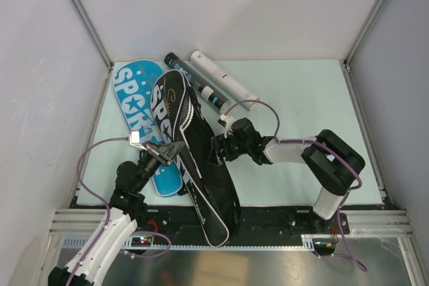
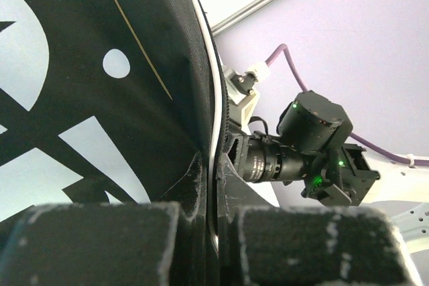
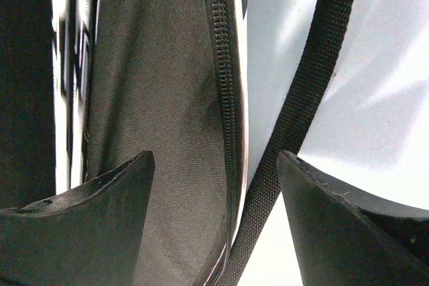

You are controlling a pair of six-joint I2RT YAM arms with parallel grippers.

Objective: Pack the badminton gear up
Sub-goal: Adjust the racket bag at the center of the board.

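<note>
Some of the blue bag (image 1: pixel 134 88) hides under the black bag (image 1: pixel 201 165).

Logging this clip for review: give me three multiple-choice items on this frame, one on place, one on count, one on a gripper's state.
1. The black bag lies: A on the blue bag; B under it; C apart from it.
2. Tubes in view: A one; B two; C four.
3. The left gripper is: A open; B shut on the black bag; C out of view.
Key: 1A, black overlaps blue from above; 2B, white tube beside black tube; 3B, its fingers pinch the bag's edge.
</note>
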